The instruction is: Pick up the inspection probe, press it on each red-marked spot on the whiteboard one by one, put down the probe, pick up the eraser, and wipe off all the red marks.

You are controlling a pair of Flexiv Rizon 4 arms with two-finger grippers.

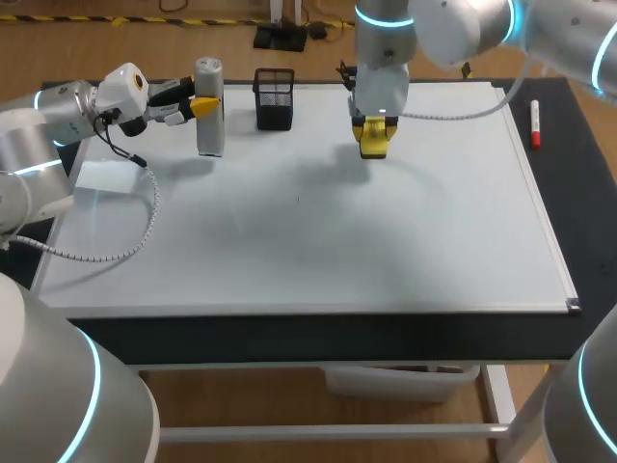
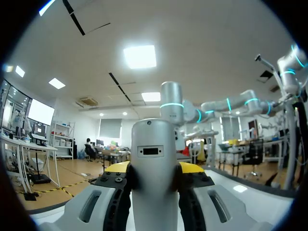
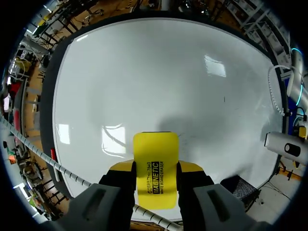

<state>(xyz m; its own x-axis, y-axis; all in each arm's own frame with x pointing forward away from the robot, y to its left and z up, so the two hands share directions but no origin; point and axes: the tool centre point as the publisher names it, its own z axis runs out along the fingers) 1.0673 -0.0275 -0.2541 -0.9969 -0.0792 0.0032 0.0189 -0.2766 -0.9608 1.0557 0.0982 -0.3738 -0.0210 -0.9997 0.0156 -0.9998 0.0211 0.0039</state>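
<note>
The grey inspection probe [image 1: 209, 108] stands upright over the whiteboard's far left corner, with my left gripper [image 1: 201, 106] shut on its upper part. In the left wrist view the probe [image 2: 153, 168] fills the gap between the yellow-tipped fingers [image 2: 117, 168] of the left gripper [image 2: 154, 174]. My right gripper [image 1: 374, 133] is shut on the yellow eraser [image 1: 373, 141], low over the whiteboard [image 1: 318, 231] at its far middle. The right wrist view shows the eraser [image 3: 155, 161] clamped in the right gripper [image 3: 155, 169], pointing down at the whiteboard [image 3: 159, 72]. I see no red marks on the board.
A black mesh pen holder [image 1: 275, 98] stands at the far edge between the two grippers. A red marker [image 1: 534, 125] lies on the dark table to the right of the board. A light's reflection shows at the board's left edge.
</note>
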